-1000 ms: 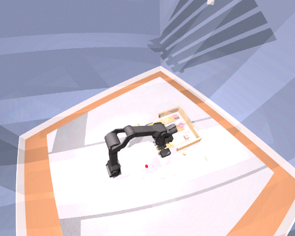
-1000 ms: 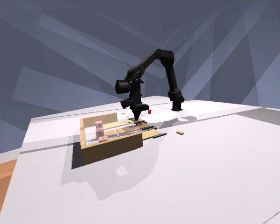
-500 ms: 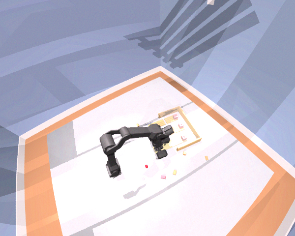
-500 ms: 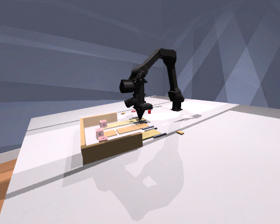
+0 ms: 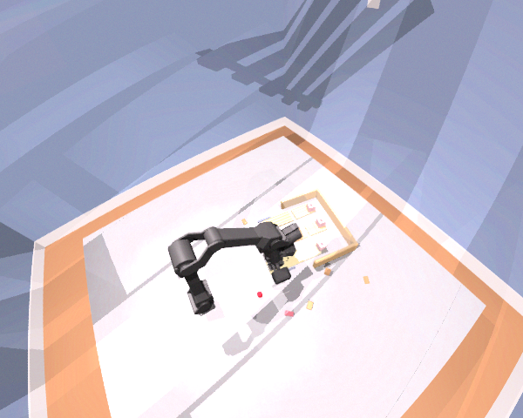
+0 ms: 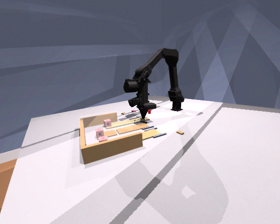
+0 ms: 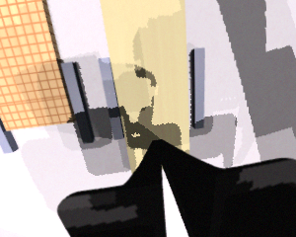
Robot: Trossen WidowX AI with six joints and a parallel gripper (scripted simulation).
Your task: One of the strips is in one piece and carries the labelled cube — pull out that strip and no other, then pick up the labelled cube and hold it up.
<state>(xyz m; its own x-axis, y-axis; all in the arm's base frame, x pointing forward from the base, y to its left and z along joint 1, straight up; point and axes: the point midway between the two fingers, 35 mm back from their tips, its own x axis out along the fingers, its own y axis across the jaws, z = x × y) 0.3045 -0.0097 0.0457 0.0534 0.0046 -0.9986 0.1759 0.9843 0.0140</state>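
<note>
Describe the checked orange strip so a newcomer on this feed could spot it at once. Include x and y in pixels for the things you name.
Find the three-sided wooden frame (image 5: 336,257) (image 6: 112,150) on the white table. Three strips run out through its open side; you want the middle one, the orange strip (image 6: 131,128) (image 7: 25,59). Its grid of small squares sets it apart from the plain pale-yellow strip (image 6: 125,123) (image 7: 163,44) beside it.

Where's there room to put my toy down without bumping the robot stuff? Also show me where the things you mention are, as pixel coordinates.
Try the white tabletop in front of the wooden tray's long side wall (image 6: 112,148), well away from the orange tile (image 6: 180,132). It's crowded under the gripper (image 6: 143,119) (image 7: 159,143), among the strips and dark blue rails.

matt wood-look tray walls (image 5: 336,218) (image 6: 112,150), smooth pale yellow strip (image 5: 289,261) (image 6: 122,123) (image 7: 163,49)
</note>
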